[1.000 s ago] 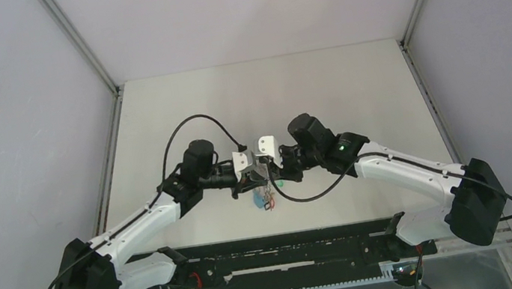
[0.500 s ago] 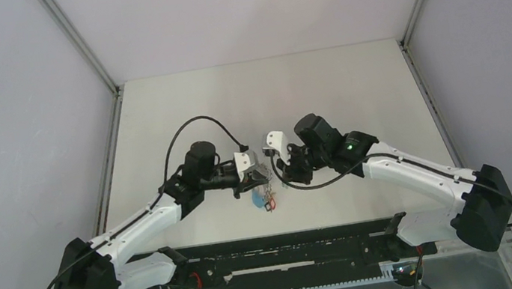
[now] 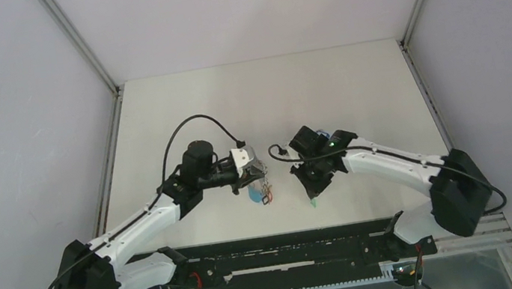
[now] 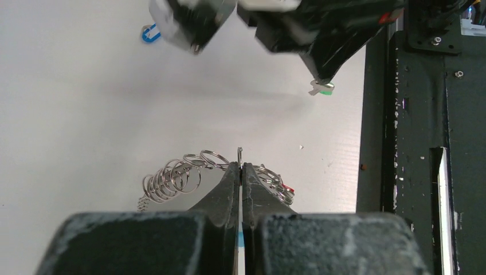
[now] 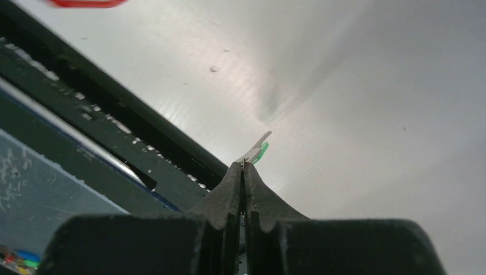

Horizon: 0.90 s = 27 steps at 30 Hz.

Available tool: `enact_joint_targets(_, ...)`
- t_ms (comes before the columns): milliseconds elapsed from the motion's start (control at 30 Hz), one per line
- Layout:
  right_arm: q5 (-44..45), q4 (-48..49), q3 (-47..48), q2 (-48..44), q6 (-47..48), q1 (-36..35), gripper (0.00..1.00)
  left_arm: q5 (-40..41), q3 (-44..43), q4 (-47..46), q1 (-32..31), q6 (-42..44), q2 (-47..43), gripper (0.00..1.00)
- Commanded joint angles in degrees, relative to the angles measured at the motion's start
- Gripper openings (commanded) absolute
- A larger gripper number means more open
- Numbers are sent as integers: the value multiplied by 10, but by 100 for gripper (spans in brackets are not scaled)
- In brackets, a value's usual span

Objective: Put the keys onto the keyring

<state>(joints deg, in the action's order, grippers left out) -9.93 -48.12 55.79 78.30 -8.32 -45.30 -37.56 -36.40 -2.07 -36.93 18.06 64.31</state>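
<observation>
My left gripper (image 4: 240, 165) is shut on the thin wire of the keyring (image 4: 239, 152), held well above the table. Small silver links (image 4: 175, 176) fan out on both sides of the fingers, and a red-tagged key (image 4: 288, 188) hangs at the right. In the top view the keyring (image 3: 256, 192) hangs below the left gripper (image 3: 256, 178). My right gripper (image 5: 243, 165) is shut on the green-tagged key (image 5: 258, 152), which sticks out past the fingertips. In the top view the right gripper (image 3: 311, 195) points down at the table, apart from the ring on its left.
The black rail (image 3: 283, 250) runs along the near edge, close to the right gripper; it also shows in the right wrist view (image 5: 114, 123). A small blue object (image 4: 150, 33) lies on the table beyond the ring. Grey walls enclose the table.
My right gripper has drawn away from the keyring, to the right and toward the near rail, turning downward with the green key in it. The left gripper has held the ring almost still.
</observation>
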Motion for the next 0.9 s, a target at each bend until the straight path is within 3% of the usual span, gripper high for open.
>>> enact_joint_targets(0, 28, -29, 32, 66, -51, 35, 0, 7, 6, -29, 3, -11, -24, 0)
enact_joint_targets(400, 59, 9, 125, 246, -39, 55, 1, 3, 6, -31, 4, -13, -24, 0)
enact_joint_targets(600, 78, 0, 171, 285, -35, 53, 15, 4, 7, -31, 5, -13, -25, 0)
enact_joint_targets(700, 88, 6, 171, 266, -41, 50, 26, 4, 8, -33, 5, -12, -26, 0)
enact_joint_targets(867, 96, 25, 151, 198, -54, 36, 36, 1, 8, -36, 5, -15, -24, 0)
